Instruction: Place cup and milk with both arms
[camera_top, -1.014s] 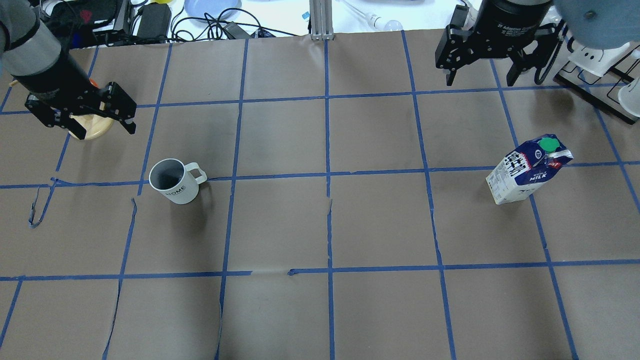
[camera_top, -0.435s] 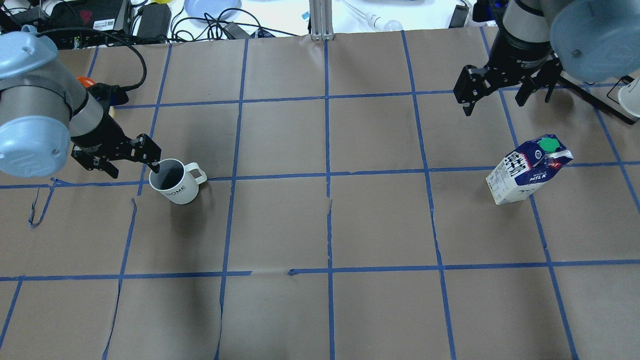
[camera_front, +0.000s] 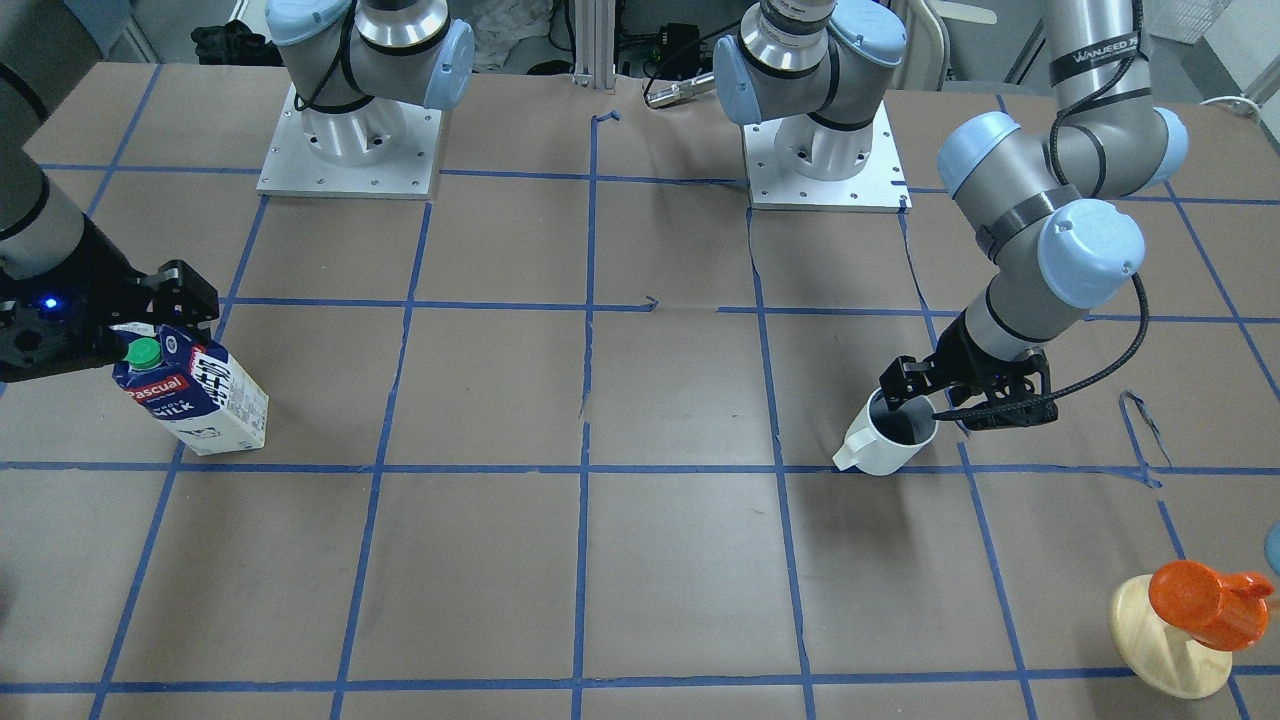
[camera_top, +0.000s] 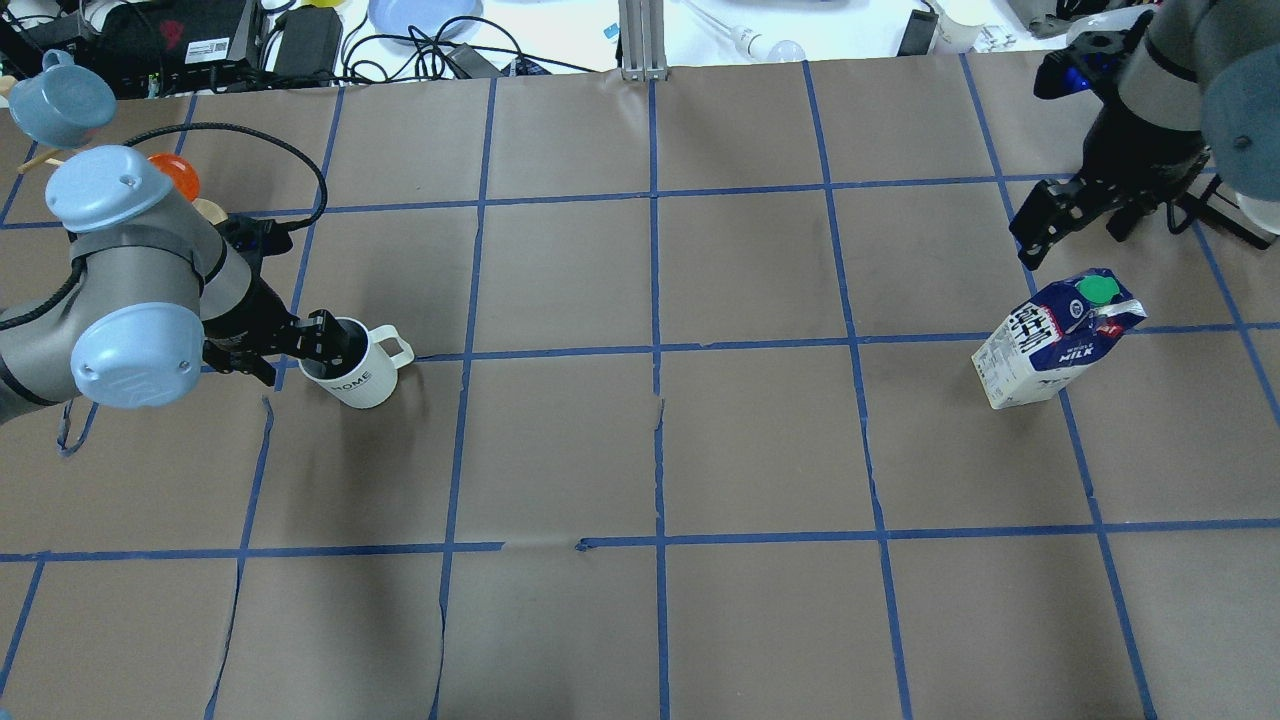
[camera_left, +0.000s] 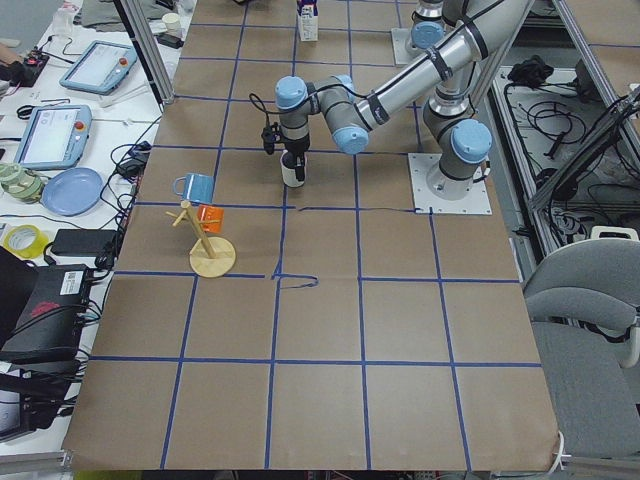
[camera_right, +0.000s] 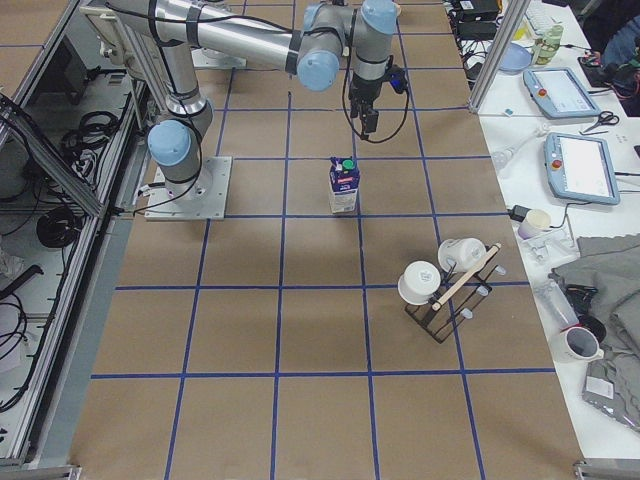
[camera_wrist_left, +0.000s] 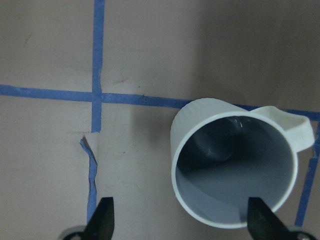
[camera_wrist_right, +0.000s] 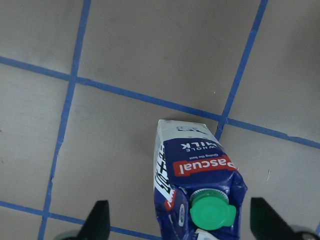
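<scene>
Straddling the cup rim; milk untouched

Overhead view, clock read from table centre. The cup (camera_top: 357, 368) stood upright on the table (camera_top: 760, 450) out at 9 o'clock, on a blue tape line (camera_top: 560, 352), with its handle (camera_top: 398, 346) pointing to 3 o'clock. "HOME" was printed on its side.

The left gripper (camera_top: 297, 352) sat at the cup's 9 o'clock side with its jaws spread. One finger (camera_top: 326, 333) was over the dark mouth and the other lay outside the wall, away from the handle. The left wrist view agreed: the rim passed between the two fingertips, and one tip (camera_wrist_left: 258, 216) was above the grey inside. Could not tell how deep that finger reached, nor whether either pad touched the ceramic. Nothing was clamped.

The milk (camera_top: 1052, 345) stood upright out at 3 o'clock, its green cap (camera_top: 1100, 290) on top and the red band and lettering readable. The right gripper (camera_top: 1075, 245) hung at the carton's 12 o'clock, jaws wide apart and clear of it. In the right wrist view the cap lay low between the two open fingers. No contact was seen.

Also noted in the front-facing view: a wooden stand (camera_front: 1165, 645) with an orange cup (camera_front: 1200, 600) on it, at the 5 o'clock corner.
</scene>
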